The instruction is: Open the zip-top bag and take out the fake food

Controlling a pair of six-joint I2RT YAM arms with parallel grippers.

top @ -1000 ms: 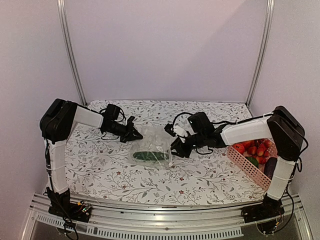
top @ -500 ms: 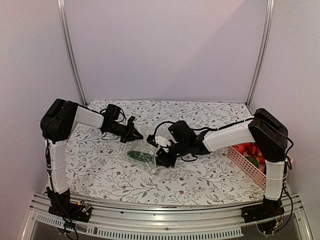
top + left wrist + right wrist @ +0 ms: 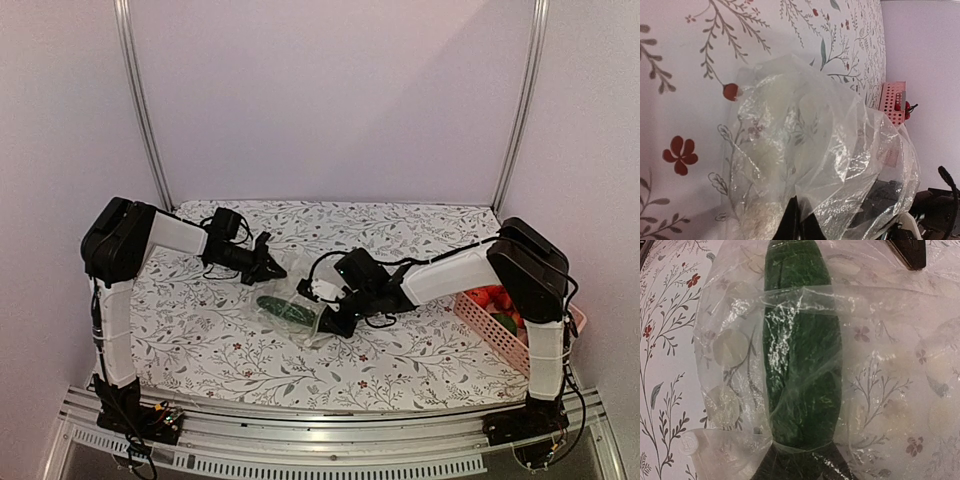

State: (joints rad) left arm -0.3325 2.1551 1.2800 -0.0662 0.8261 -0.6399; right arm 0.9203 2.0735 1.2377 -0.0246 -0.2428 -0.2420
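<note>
The right pincer [image 3: 325,318] has pushed left from beside the clear, crinkly plastic zip-top bag [image 3: 300,287] into its right-hand mouth. It now sits at the end of the long green plastic cucumber [image 3: 800,365], which lies inside the bag at mid-table. Whether its jaws have closed on the cucumber I cannot tell. The left pincer [image 3: 268,268] stays fully closed, pinching the bag's far left edge. Red fake food [image 3: 500,297] lies in the pink lattice basket [image 3: 492,328] at right, so the cucumber looks like the last piece.

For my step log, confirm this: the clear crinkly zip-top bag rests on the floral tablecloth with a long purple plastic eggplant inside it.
Wrong: the right wrist view shows a long green plastic cucumber, not an eggplant, inside the clear crinkly zip-top bag. It does rest on the floral tablecloth.
</note>
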